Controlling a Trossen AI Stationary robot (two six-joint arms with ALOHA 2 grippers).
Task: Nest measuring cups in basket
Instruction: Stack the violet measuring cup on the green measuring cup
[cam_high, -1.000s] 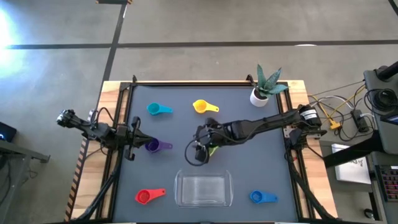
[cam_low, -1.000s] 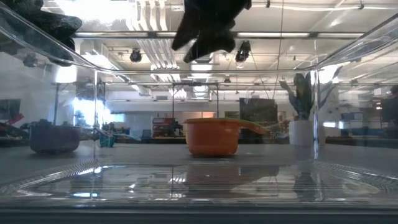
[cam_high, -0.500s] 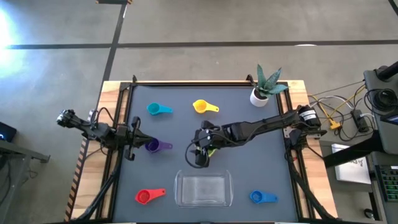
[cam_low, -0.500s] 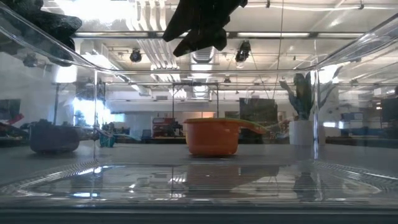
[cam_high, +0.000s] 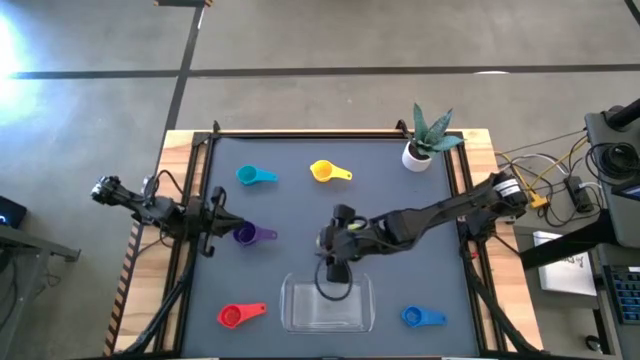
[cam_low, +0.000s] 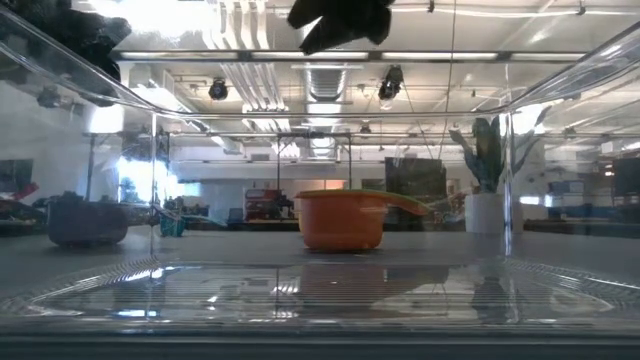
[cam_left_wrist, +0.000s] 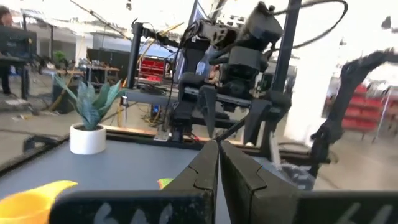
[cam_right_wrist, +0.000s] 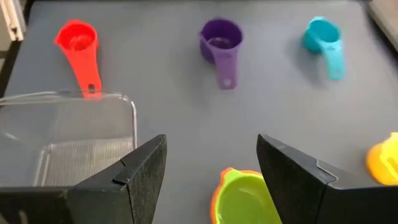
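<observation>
High view: right gripper (cam_high: 335, 272) sits just beyond the basket's (cam_high: 328, 305) far rim, over the green cup (cam_right_wrist: 247, 198), which rests in the orange cup (cam_low: 340, 220) on the mat. Right wrist view shows its fingers spread w/ nothing between them; green-in-orange stack lies below and between the fingers, not gripped. So judged step: one nest made outside the basket, basket empty, stack not yet in. Next move prob calls for coming down on the stack rim or handle, pinching both cups together, then lifting over the clear wall w/o tipping the green one out.

Left gripper (cam_left_wrist: 214, 163) waits at the table's left edge by the purple cup (cam_high: 247, 234), fingers pressed together, holding nothing.

Other cups spread out: teal (cam_high: 252, 176) and yellow (cam_high: 326, 172) at far side, red (cam_high: 236, 316) just left of basket, blue (cam_high: 418, 317) well right of it.

Surface: dark grey mat (cam_high: 280, 205) on a wood-edged table; white pot w/ plant (cam_high: 422, 146) at far right corner. Room: concrete floor, cables and gear at right; low view shows an open workshop w/ ceiling lights and shelving behind.
</observation>
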